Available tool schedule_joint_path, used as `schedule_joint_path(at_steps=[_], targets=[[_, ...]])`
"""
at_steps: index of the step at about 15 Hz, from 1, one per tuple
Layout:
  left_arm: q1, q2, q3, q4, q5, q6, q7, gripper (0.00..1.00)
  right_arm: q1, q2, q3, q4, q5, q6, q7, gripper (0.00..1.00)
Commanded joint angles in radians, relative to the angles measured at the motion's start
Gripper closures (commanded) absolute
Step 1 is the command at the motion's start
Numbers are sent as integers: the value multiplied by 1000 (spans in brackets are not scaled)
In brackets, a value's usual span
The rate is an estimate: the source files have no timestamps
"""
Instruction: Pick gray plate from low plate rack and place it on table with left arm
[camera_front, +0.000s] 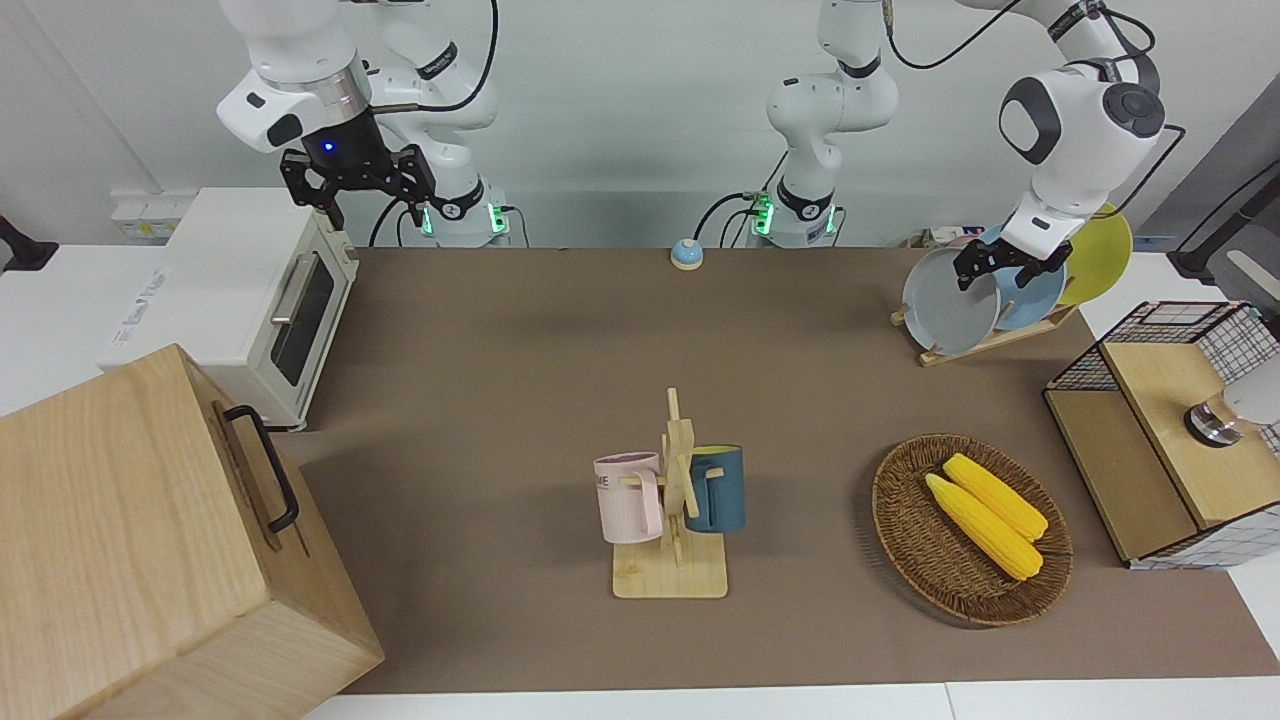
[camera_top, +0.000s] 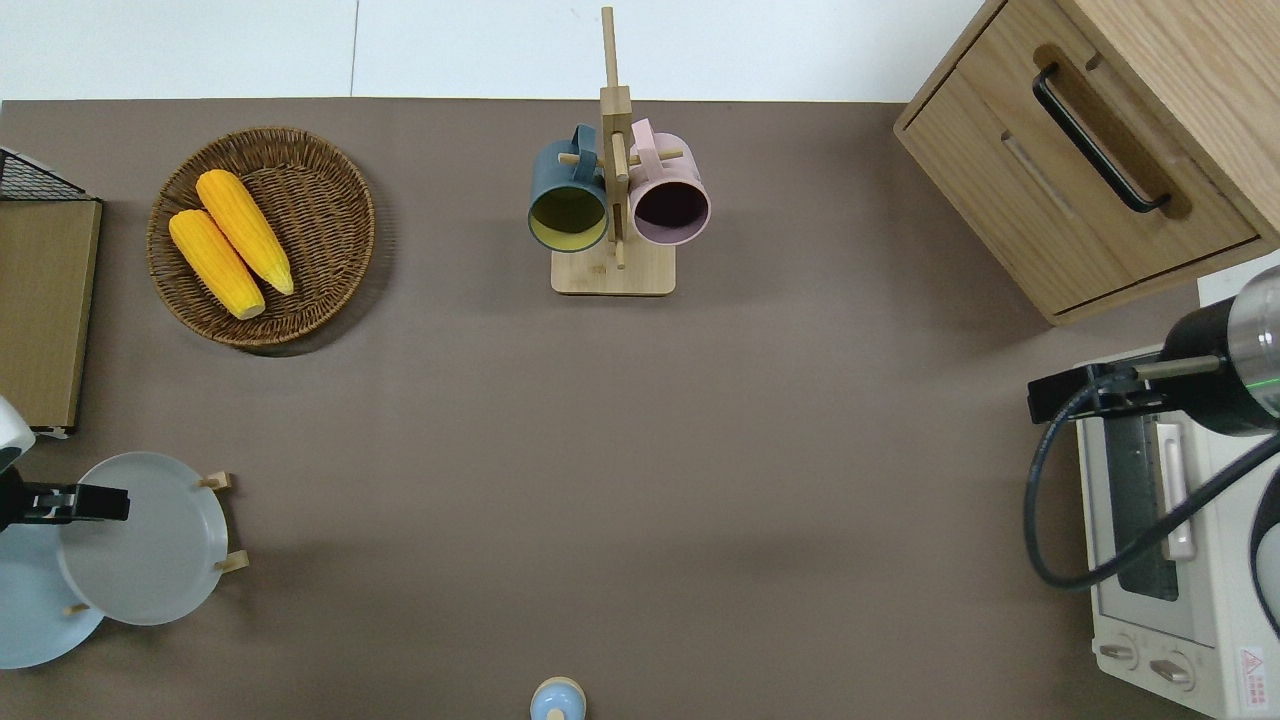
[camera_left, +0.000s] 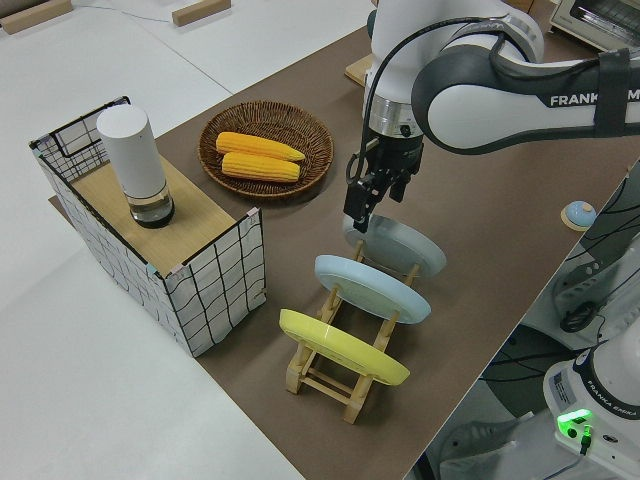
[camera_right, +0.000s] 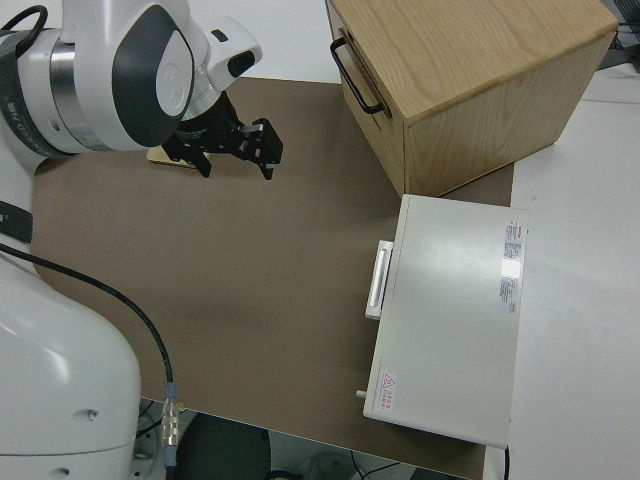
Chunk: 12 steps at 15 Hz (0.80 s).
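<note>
The gray plate (camera_front: 945, 305) (camera_top: 150, 550) (camera_left: 405, 245) leans in the low plate rack (camera_front: 985, 340) (camera_left: 340, 372), in the slot nearest the table's middle, at the left arm's end of the brown table (camera_front: 520, 380). My left gripper (camera_front: 1005, 268) (camera_top: 62, 503) (camera_left: 360, 212) is open and hangs at the gray plate's upper rim. Whether its fingers straddle the rim, I cannot tell. My right gripper (camera_front: 360, 200) (camera_right: 235, 160) is parked and open.
A light-blue plate (camera_front: 1035, 290) and a yellow plate (camera_front: 1100, 255) share the rack. A wicker basket (camera_front: 905, 520) with two corn cobs, a mug stand (camera_front: 672, 500), a wire-and-wood box (camera_front: 1170, 430), a toaster oven (camera_front: 250, 290) and a wooden cabinet (camera_front: 150, 540) also stand here.
</note>
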<state>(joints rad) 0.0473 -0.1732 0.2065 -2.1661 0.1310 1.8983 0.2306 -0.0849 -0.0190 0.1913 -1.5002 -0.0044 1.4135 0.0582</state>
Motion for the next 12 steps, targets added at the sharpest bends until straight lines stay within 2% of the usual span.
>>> schedule_joint_path(at_steps=[1,3,9,12], targets=[[3,-14,1,-56,13,59,6,5,-7,-2,5,6,7,-14,0,11],[5,-14,1,-95,12,102,6,5,-7,-2,7,6,7,-14,0,13],[9,-8,1,-103,12,113,7,11,-7,-2,5,6,6,-14,-1,11],[13,-8,1,-103,12,113,7,80,-7,-2,7,6,7,-14,0,13]])
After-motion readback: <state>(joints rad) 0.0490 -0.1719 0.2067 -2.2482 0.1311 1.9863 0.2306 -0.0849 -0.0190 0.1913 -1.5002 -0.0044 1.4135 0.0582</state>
